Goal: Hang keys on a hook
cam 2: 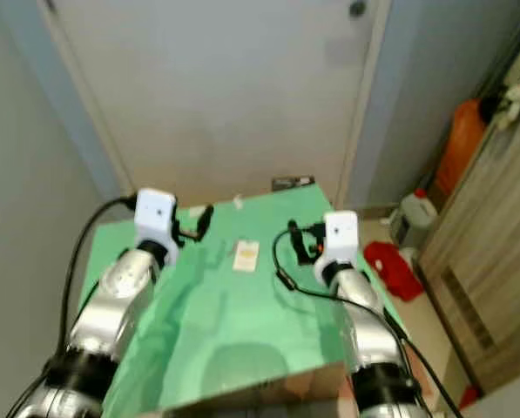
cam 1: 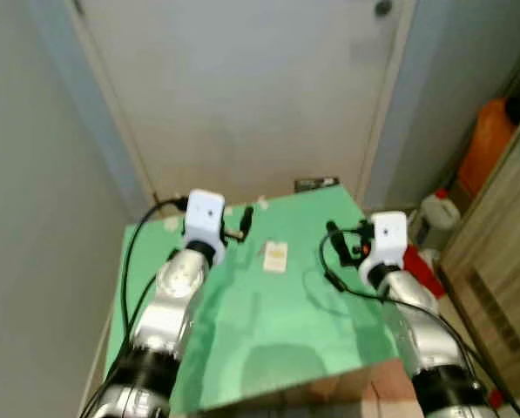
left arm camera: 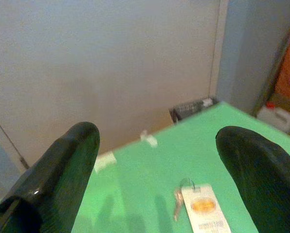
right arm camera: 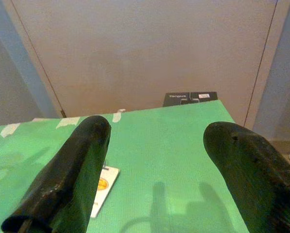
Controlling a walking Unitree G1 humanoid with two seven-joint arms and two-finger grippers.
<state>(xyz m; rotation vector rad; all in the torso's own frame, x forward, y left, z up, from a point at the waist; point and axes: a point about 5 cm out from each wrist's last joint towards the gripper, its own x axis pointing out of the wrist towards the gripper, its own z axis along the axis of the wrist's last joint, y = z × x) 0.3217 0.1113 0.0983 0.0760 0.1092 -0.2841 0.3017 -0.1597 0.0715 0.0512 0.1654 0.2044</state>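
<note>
A key with a white tag bearing an orange mark lies flat on the green table top, a little beyond its middle. In the left wrist view the metal key rests beside the tag. My left gripper hovers open just left of the keys, nothing between its fingers. My right gripper hovers open to the right of the keys, also holding nothing. In the right wrist view the tag peeks out beside one finger.
A pale closed door stands right behind the table. A black box sits at the table's far edge. Right of the table are a white jug, a red object, an orange container and a wooden cabinet.
</note>
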